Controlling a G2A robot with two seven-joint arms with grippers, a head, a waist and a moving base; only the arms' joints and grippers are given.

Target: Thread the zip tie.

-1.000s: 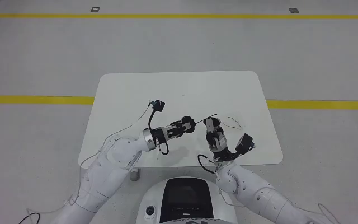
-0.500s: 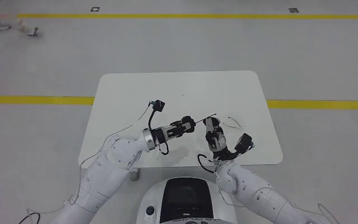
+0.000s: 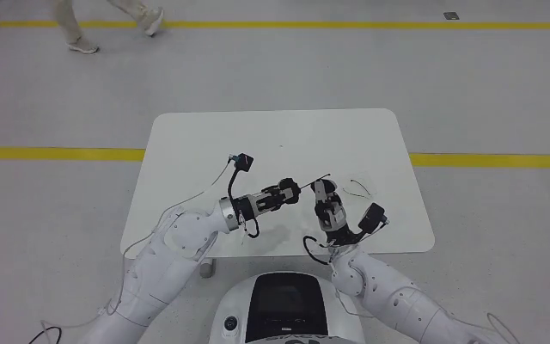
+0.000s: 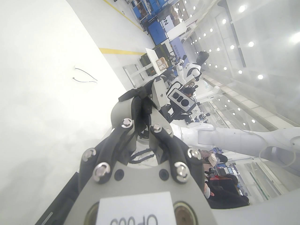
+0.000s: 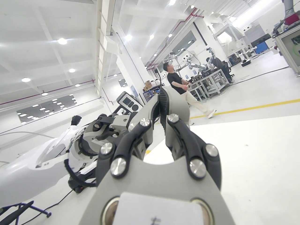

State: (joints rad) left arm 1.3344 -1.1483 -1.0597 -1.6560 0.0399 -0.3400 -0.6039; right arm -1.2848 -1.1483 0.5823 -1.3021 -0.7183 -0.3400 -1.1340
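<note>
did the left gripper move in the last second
No. In the top view the left gripper sits at the same spot against the table edges.

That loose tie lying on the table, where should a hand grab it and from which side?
Pinch the loose tie at mid-strand, coming straight down from above: it lies thin and flat on the table, so a sideways approach likely finds no edge.
</note>
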